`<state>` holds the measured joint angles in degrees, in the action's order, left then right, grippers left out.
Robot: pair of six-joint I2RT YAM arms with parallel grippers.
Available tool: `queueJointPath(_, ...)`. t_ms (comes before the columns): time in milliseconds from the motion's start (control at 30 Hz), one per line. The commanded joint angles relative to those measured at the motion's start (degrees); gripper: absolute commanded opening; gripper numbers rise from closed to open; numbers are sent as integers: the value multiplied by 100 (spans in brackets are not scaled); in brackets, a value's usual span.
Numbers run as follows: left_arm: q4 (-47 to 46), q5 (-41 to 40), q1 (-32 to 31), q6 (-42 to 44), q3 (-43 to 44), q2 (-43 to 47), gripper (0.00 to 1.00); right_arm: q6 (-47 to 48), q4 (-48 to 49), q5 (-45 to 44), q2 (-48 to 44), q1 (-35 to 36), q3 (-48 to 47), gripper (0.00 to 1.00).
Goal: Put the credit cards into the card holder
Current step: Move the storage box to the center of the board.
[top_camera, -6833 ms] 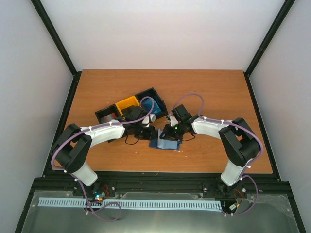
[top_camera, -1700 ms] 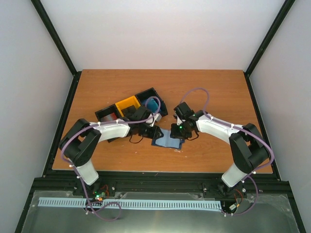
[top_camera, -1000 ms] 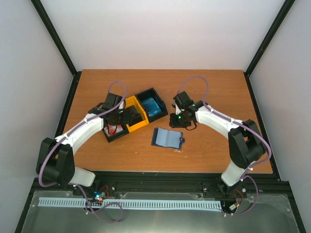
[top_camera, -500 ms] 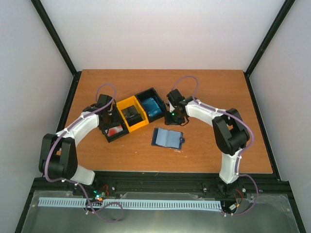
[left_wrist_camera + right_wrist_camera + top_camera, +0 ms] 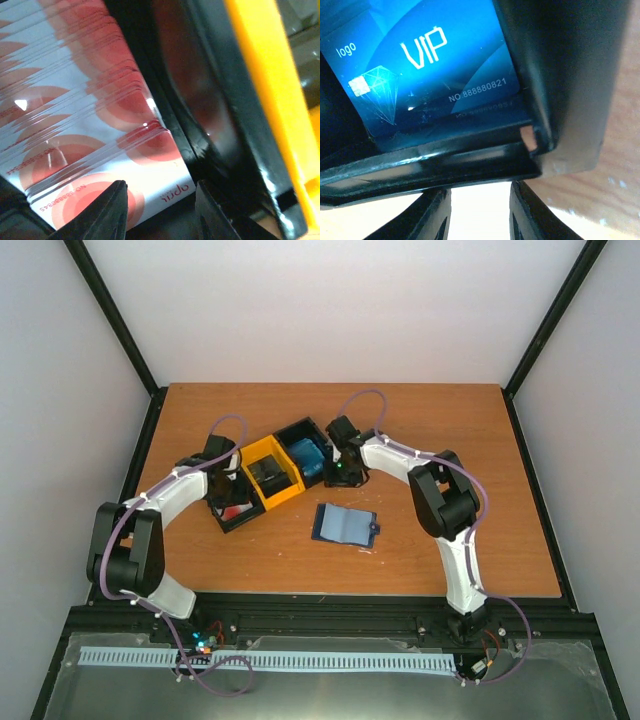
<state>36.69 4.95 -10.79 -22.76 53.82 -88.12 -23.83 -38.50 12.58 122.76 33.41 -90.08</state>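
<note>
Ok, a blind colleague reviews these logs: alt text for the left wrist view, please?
A stack of red-and-white credit cards lies in a black bin compartment, a yellow wall to its right. The left gripper, open, shows two black fingertips at the bottom edge, near the stack's corner.

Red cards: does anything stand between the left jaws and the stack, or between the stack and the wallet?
Nothing visible separates the left gripper from the red cards; its jaws hang open close over them. Towards the wallet, only the bin wall beside the stack must be cleared.
</note>
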Motion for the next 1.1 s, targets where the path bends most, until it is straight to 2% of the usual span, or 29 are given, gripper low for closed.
queueJointPath(0,-99,228,-37,430,241,-9,40,-79,-96,-168,459,34,-625,34)
queueJointPath(267,236,-460,-38,432,354,32,47,-153,-267,-356,1052,25,-1692,34)
queueJointPath(467,277,-623,-38,479,223,-150,52,-165,-395,-290,1368,3,-2227,34)
queueJointPath(733,-31,-736,77,931,328,-533,51,-269,-164,-8,691,21,-1316,34)
queueJointPath(933,-275,-571,77,1285,386,-638,63,-347,-60,152,29,114,-411,34)
queueJointPath(1067,-199,-517,77,1496,448,-789,63,-350,-118,149,-265,173,-152,34)
